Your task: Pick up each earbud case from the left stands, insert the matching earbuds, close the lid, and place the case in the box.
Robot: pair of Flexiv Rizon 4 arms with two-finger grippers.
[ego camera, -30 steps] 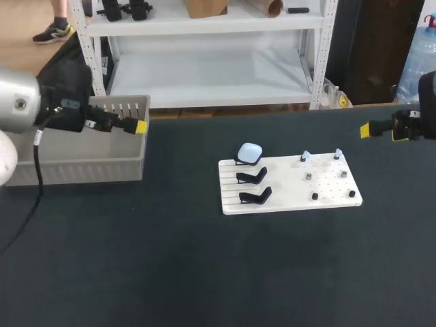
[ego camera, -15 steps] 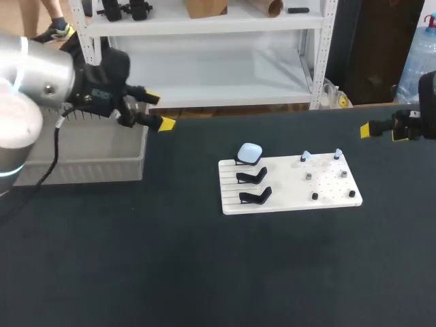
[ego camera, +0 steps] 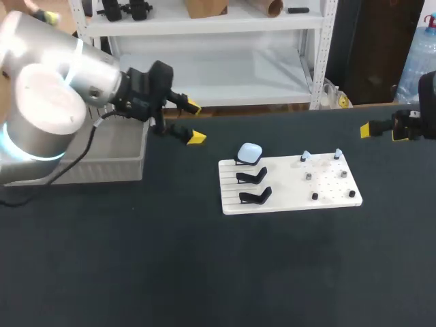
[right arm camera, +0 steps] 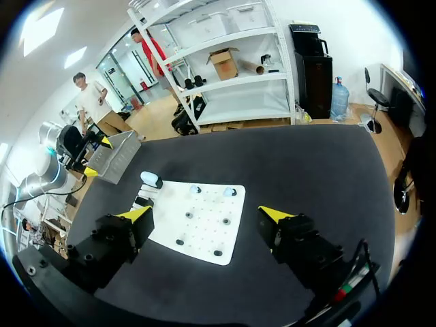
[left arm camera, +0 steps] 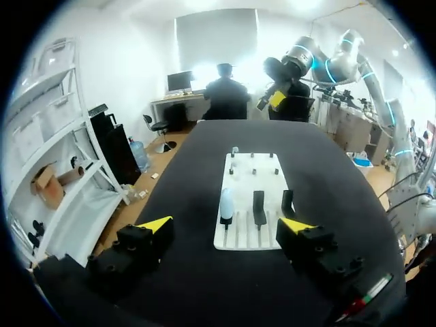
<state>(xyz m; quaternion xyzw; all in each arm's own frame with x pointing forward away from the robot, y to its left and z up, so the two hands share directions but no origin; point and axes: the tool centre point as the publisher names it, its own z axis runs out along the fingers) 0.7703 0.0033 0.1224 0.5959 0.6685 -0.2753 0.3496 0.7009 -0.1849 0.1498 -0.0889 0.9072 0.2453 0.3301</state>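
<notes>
1. The pale blue rounded earbud case point(ego camera: 250, 152) sits on the white plastic board point(ego camera: 286, 194), ahead of my left gripper point(ego camera: 195, 122), untouched.
2. Both pairs of jaws gape wide, empty.
3. My right gripper point(right arm camera: 204, 214) hangs at the table's right edge, well apart.

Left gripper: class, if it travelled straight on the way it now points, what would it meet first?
The left gripper would probably meet the white board's near edge first, by the stand holding the earbud case; depth is unclear.
</notes>
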